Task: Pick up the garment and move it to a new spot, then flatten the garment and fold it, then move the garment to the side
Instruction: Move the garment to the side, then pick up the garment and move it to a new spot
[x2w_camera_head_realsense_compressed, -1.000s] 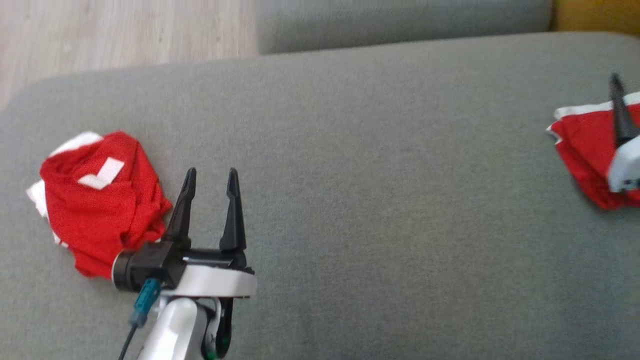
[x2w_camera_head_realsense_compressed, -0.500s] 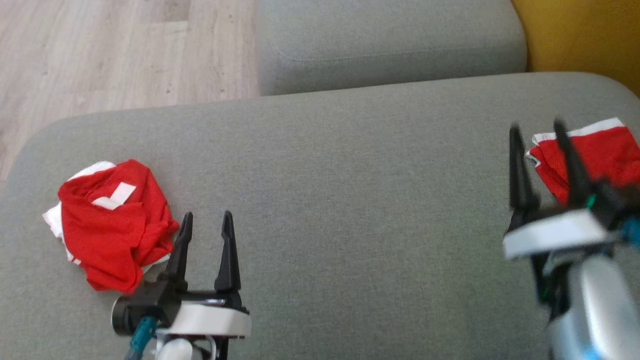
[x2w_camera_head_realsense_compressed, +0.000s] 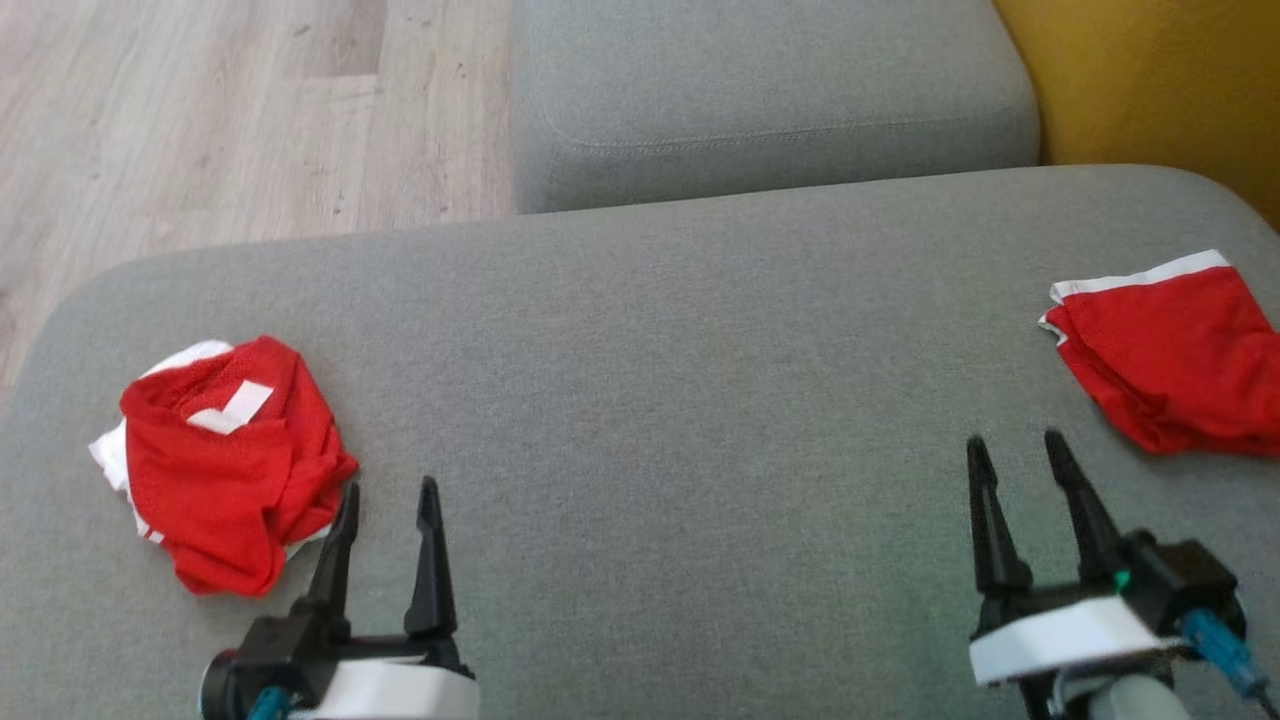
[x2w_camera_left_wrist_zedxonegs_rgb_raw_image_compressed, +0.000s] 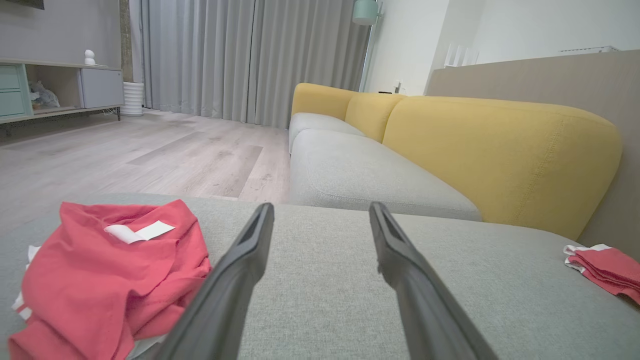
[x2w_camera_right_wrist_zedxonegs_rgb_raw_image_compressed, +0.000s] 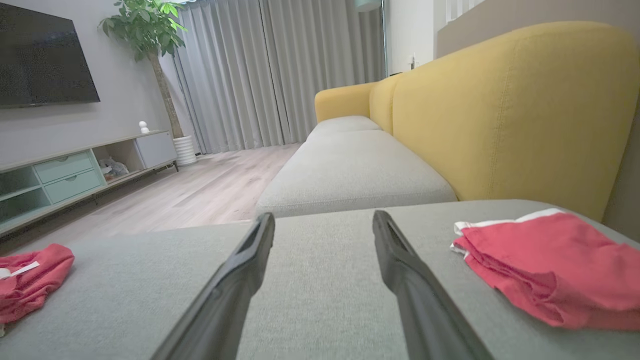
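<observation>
Both my grippers are empty, jaws spread wide. My left gripper (x2w_camera_head_realsense_compressed: 389, 485) hangs low over the seat (x2w_camera_head_realsense_compressed: 680, 400), fingertips just beside the crumpled garment (x2w_camera_head_realsense_compressed: 225, 465), which lies bunched at the seat's left end, white label up. My right gripper (x2w_camera_head_realsense_compressed: 1013, 440) sits near the folded garment (x2w_camera_head_realsense_compressed: 1165, 365) but apart from it. That one lies flat at the right end by the yellow backrest (x2w_camera_head_realsense_compressed: 1130, 70); I judge it finished and parked aside. The stretch of seat between the two looks like the spot for flattening. The left is nearest the heap, so the pick falls to it; loose cloth calls for a deep pinch
</observation>
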